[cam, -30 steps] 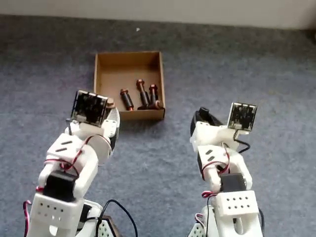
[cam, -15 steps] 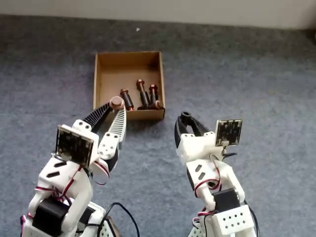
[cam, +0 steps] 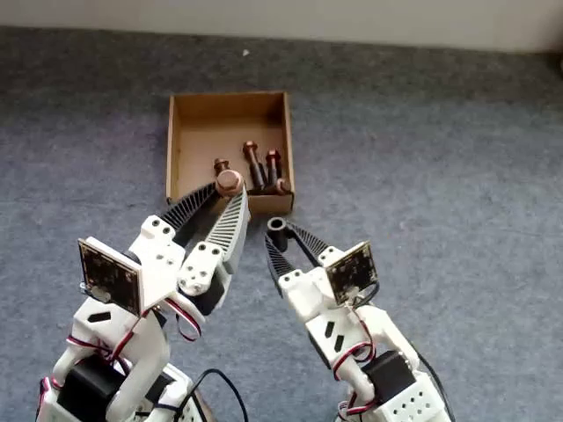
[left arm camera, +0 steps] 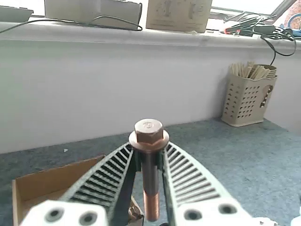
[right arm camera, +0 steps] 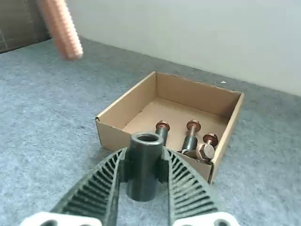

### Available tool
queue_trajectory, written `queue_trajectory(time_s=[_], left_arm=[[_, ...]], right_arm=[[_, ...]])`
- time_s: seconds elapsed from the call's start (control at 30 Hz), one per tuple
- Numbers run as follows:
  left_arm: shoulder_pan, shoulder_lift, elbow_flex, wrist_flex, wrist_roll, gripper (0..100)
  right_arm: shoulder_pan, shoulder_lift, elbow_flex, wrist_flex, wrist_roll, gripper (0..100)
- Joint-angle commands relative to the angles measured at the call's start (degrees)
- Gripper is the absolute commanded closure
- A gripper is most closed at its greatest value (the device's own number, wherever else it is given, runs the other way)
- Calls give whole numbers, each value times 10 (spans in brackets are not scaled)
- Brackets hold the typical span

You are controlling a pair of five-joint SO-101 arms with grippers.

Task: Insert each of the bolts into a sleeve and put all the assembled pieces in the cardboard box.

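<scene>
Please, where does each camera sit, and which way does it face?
High view: fixed overhead, looking down at the box, the left gripper and the right gripper.
Left wrist view: behind the left gripper, looking along it, shut on a bolt, toward a wall.
Right wrist view: behind the right gripper, looking over it, shut on a sleeve, down at the box.
Shared: all show the box.
</scene>
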Motion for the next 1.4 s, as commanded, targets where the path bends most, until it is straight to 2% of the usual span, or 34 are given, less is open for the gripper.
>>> queue_trajectory(time_s=[0.0, 0.3, 0.6, 0.93, 1.07, 1.23, 1.37], left_arm=[[40, -4, -9, -17, 11, 994], [65, -4, 32, -19, 7, 994], [65, -4, 84, -80, 7, 994], [59, -4, 75, -92, 6, 994], [32, -4, 61, -94, 6, 994], [14, -1, 85, -137, 7, 994], [14, -2, 103, -172, 7, 994]], right_arm=[[-22, -16, 40, -1, 11, 993], [-20, -16, 40, -4, 12, 993], [20, -15, 44, -90, 12, 993], [18, -15, 44, -91, 13, 993], [18, -15, 44, -91, 14, 993], [12, -15, 44, -92, 83, 993], [-15, -15, 45, -92, 93, 993]])
